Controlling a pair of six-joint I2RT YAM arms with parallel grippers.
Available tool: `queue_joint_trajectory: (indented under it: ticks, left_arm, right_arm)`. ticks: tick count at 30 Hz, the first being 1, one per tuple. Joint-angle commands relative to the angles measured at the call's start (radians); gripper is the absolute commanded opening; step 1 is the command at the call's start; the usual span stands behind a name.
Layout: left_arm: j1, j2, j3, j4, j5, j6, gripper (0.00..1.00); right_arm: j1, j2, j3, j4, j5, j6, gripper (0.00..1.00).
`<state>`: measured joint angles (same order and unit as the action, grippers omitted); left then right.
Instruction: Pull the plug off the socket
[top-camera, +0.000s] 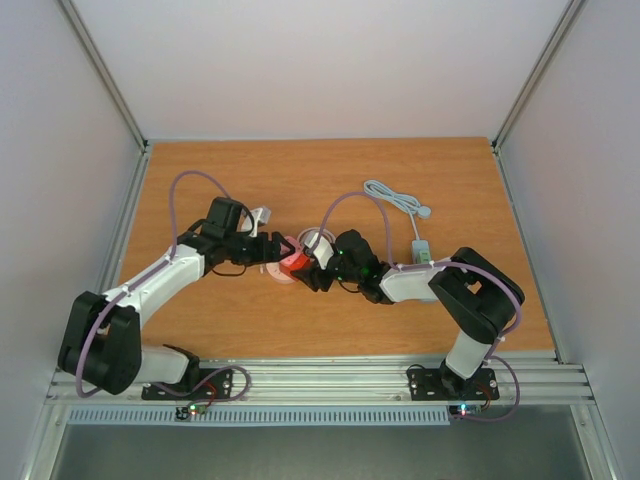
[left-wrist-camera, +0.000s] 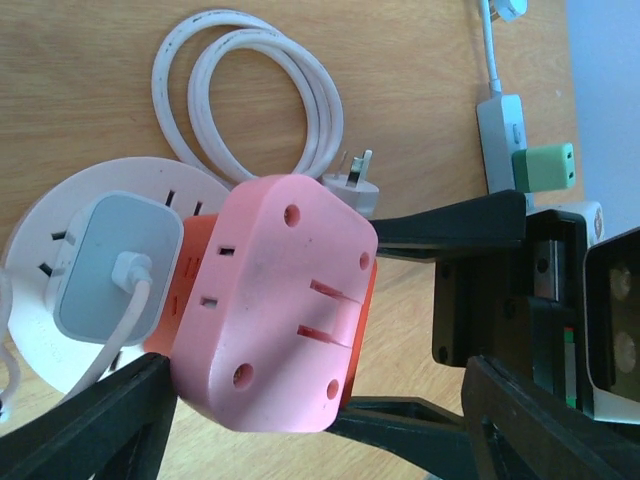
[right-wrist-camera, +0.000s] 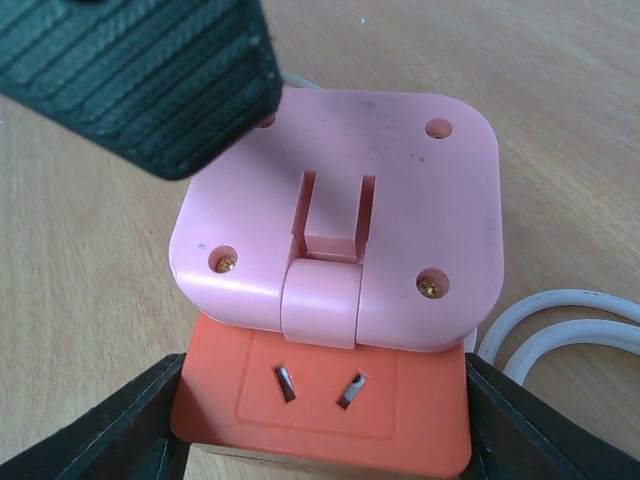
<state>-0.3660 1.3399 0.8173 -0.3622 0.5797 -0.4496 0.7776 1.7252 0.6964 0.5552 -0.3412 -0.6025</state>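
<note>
Your pink-and-orange adapter cube (top-camera: 292, 262) sits mid-table, between the two arms and against a round white socket (left-wrist-camera: 35, 330). Its pink face has rounded corners, four screw holes and a recessed slot. The orange side shows two slanted pin holes.

Your left gripper (top-camera: 272, 250) is spread around the cube. One finger is at its lower corner and the other stands well apart. Your right gripper (top-camera: 318, 268) has its fingers (right-wrist-camera: 90, 430) right at the orange sides, gripping the cube.

A pale grey plug (left-wrist-camera: 115, 265) with a cable sits in the round socket beside the cube, and a coiled white cable (left-wrist-camera: 250, 90) lies just behind.

A white power strip (top-camera: 421, 250) lies well apart on your right. Open wood of the table (top-camera: 300, 180) runs back to the far edge. White walls (top-camera: 60, 150) close three sides, and a metal rail (top-camera: 330, 375) runs along the near edge.
</note>
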Motion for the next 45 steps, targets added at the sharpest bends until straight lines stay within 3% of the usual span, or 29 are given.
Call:
queue_joint_trajectory:
  ticks: [1,7,19,26,40,45]
  left_arm:
    - [-0.005,0.011,0.024,0.084,0.000,-0.019,0.79]
    - [-0.005,0.002,0.013,0.105,0.036,-0.004,0.67]
    - [-0.022,-0.007,0.025,0.107,-0.020,0.067,0.45]
    - [-0.070,-0.009,0.058,0.089,-0.168,0.165,0.43]
    - [-0.172,-0.012,0.079,0.053,-0.332,0.286,0.32]
    - [-0.175,-0.013,0.088,0.045,-0.351,0.295,0.23]
  right_arm:
    - [0.004,0.013,-0.011,0.058,-0.036,-0.003,0.61]
    - [0.005,0.015,-0.010,0.056,-0.033,-0.003,0.57]
    - [0.004,0.022,0.001,0.051,-0.041,0.009,0.54]
    - [0.005,0.028,0.016,0.025,-0.037,0.010,0.52]
    - [0.005,0.034,0.030,0.029,-0.019,0.042,0.49]
    - [0.012,0.038,0.034,0.037,-0.011,0.038,0.59]
